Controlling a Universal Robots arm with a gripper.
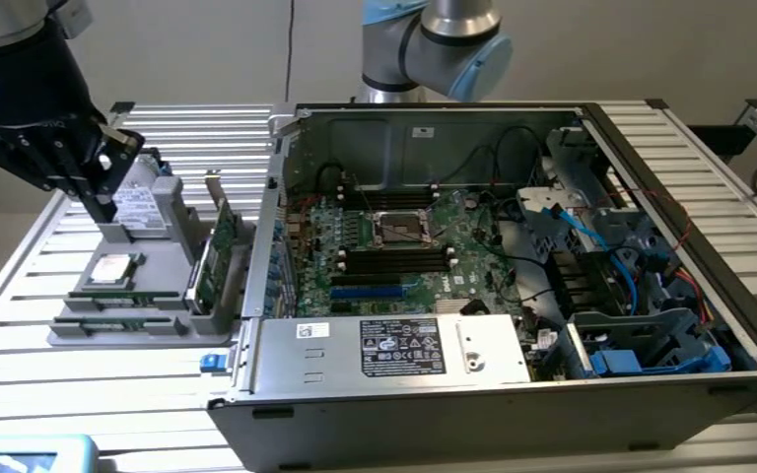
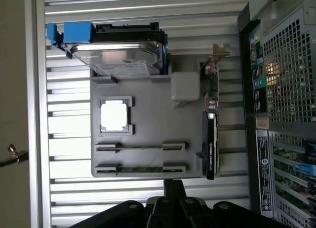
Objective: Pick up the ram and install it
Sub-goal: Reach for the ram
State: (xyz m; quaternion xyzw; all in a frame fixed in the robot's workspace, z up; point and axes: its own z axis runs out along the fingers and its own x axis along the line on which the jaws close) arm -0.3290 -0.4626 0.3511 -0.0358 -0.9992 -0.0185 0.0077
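Note:
The ram (image 1: 115, 321) is a thin green stick standing on edge in the front slot of a grey parts tray (image 1: 155, 296), at the exterior view's left. From the wrist camera, the ram (image 2: 140, 169) sits in the tray (image 2: 148, 129) slot nearest my fingers. My black gripper (image 1: 100, 209) hangs high above the tray's near end, by the ram slots, with its fingers pressed together and nothing between them. The gripper (image 2: 174, 184) tips are also shut in the wrist view, and they stand clear of the ram.
The tray also carries a hard drive (image 2: 118, 57), a square processor (image 2: 114, 114) and a tall green expansion card (image 2: 211, 132). An open computer case (image 1: 511, 246) with its motherboard (image 1: 392, 236) exposed fills the exterior view's right. Slatted aluminium table (image 1: 36, 384) lies underneath.

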